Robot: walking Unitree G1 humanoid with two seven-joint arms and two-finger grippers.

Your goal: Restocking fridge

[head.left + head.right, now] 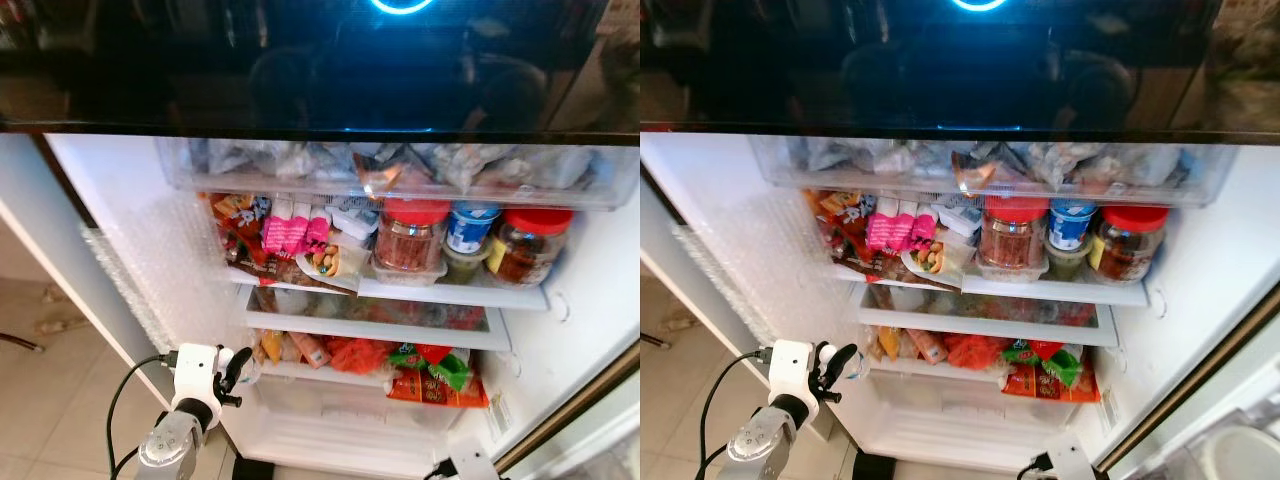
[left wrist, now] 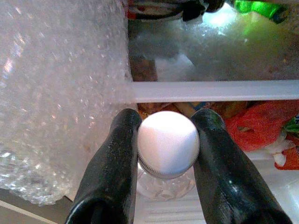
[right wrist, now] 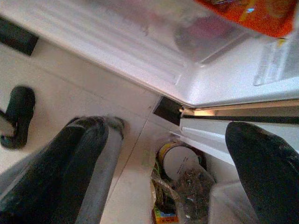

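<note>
The fridge [image 1: 560,300] stands open before me, its shelves packed with food. My left gripper [image 1: 236,368] is low at the fridge's left side, level with the lower shelf. It is shut on a small clear bottle [image 1: 250,373]. In the left wrist view the bottle's white cap [image 2: 168,142] sits pinched between the two black fingers [image 2: 112,172], facing the camera, just outside the white shelf edge [image 2: 215,91]. My right gripper [image 3: 173,177] hangs low by the fridge's bottom right corner, open and holding nothing, with its fingers [image 3: 79,163] far apart.
Bubble wrap [image 1: 150,260] lines the left inner wall, close to the left gripper. Red-lidded jars [image 1: 412,235], a blue-lidded tub [image 1: 470,225] and pink packets [image 1: 290,230] fill the upper shelf. Snack packets [image 1: 430,375] crowd the lower one. A tin and clutter [image 3: 177,161] lie on the floor beside the fridge.
</note>
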